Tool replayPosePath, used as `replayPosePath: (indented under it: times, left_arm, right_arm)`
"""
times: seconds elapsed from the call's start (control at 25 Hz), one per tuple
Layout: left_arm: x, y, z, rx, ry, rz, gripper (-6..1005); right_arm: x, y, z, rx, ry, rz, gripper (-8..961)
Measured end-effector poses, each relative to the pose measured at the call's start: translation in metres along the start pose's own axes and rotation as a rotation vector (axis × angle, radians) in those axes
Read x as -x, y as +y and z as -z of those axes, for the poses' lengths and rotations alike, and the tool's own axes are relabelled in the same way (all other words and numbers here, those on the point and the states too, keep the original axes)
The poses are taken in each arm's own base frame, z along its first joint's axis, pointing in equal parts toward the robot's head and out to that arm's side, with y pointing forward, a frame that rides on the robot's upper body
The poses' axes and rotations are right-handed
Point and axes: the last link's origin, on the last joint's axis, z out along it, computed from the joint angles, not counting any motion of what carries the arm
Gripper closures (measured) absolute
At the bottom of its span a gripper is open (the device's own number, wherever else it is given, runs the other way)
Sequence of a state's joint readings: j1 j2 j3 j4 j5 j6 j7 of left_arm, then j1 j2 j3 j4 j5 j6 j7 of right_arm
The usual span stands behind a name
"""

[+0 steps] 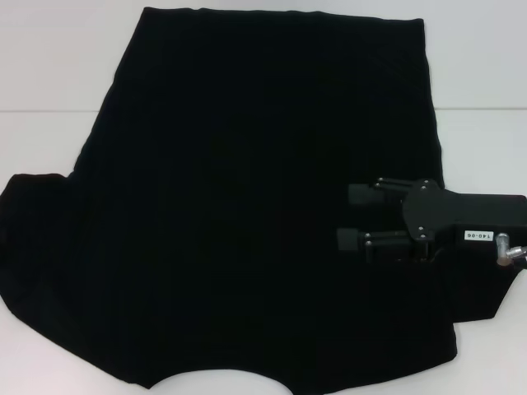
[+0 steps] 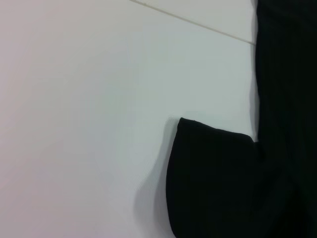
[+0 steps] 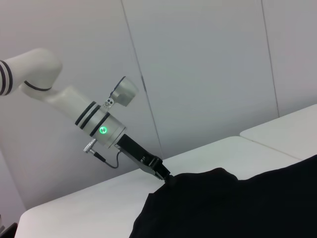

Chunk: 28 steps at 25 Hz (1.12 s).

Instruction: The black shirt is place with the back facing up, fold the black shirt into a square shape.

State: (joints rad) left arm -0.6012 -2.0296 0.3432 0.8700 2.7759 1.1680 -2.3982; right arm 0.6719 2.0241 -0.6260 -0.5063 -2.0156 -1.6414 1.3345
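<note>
Black shirt (image 1: pixel 247 206) on white table (image 1: pixel 49 82), right tool (image 1: pixel 348 218) released above, left tool (image 3: pixel 166 179) at sleeve (image 3: pixel 208 181), grip unclear

Head view steeply down over the black shirt (image 1: pixel 247 206); left wrist close above its sleeve, right wrist low, sideways.

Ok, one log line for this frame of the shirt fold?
large soft black shirt: spread on white table | right claw: open, over shirt's right side | left claw: at shirt's edge
</note>
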Motion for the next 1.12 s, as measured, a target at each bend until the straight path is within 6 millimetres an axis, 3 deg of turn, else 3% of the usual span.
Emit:
replayPosePath:
  times: [0.28,1.12]
  left_arm:
    - [-0.005,0.0,-0.001,-0.022,0.019,-0.018,997]
    - [-0.026,-0.007,-0.008,-0.115,0.121,-0.069,997]
  right_arm:
    - [0.0,0.001,-0.002,0.0,-0.01,-0.004,65]
    - [0.002,0.003,-0.009,-0.004,-0.05,-0.023,66]
